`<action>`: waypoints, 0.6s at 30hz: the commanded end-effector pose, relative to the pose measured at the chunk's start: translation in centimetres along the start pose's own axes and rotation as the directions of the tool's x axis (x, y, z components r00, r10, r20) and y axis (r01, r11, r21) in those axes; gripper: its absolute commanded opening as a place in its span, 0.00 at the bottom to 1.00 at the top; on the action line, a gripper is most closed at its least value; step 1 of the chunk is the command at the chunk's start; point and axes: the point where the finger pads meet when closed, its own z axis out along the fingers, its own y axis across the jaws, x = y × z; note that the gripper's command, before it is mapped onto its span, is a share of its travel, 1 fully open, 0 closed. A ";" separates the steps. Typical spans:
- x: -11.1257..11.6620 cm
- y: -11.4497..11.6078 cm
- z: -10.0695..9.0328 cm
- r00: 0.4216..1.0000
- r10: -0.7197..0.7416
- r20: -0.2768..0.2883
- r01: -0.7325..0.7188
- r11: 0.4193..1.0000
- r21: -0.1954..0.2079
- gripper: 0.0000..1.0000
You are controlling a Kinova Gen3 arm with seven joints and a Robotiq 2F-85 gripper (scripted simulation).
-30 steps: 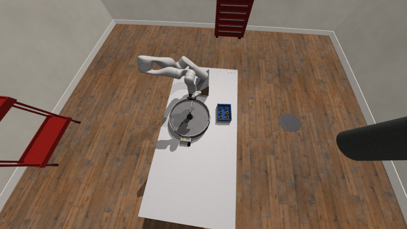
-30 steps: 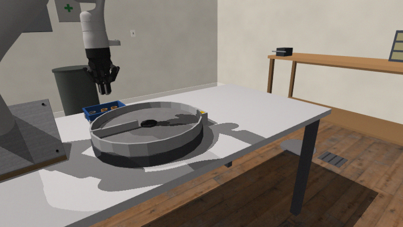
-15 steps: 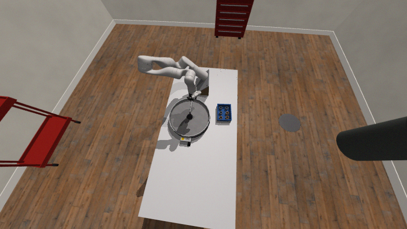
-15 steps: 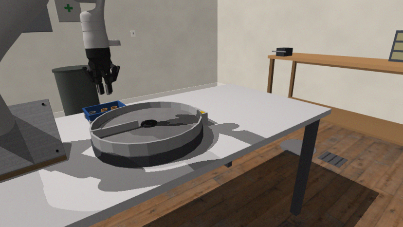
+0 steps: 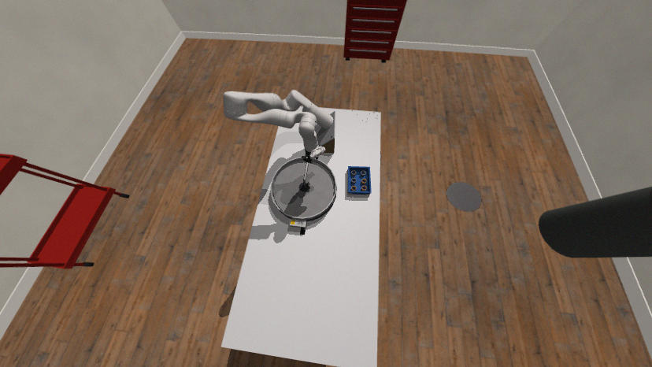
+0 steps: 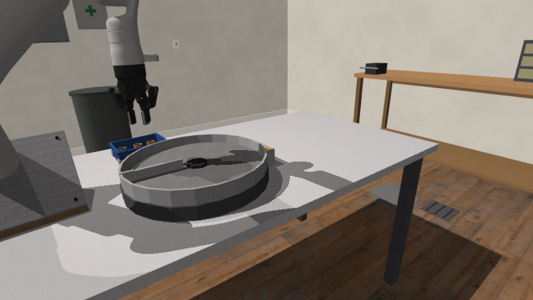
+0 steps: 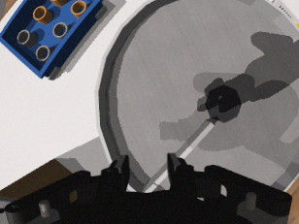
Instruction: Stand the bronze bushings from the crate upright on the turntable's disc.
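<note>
Bronze sleeves [image 5: 363, 187] [image 6: 138, 145] [image 7: 42, 15] sit in the blue crate [image 5: 359, 192] [image 6: 130, 149] [image 7: 19, 56] beside my turntable [image 5: 333, 187] [image 6: 194, 197] [image 7: 103, 96]. Above, my pincer [image 5: 309, 159] [image 6: 138, 123] [image 7: 148, 164] is parted, holding nothing. The white table [image 5: 319, 282] [image 6: 309, 141] [image 7: 44, 115] stands on floorboards [image 5: 438, 291] [image 6: 466, 186], near a red drawer cabinet [image 5: 372, 26].

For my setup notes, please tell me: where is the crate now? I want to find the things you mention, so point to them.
In the top view, the crate [image 5: 359, 193] [image 6: 138, 138] [image 7: 20, 58] is on the table, just right of the turntable [image 5: 333, 187] [image 6: 194, 197] [image 7: 103, 96]; in the wrist view, it is at upper left.
</note>
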 end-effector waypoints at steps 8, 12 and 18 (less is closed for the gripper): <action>3.3 -3.0 1.0 0.999 -0.034 0.002 0.034 0.999 0.001 0.39; 5.3 -4.6 1.6 0.999 -0.048 0.002 0.048 0.999 0.001 0.39; 7.4 -6.6 2.3 0.998 -0.064 0.002 0.064 0.998 0.000 0.39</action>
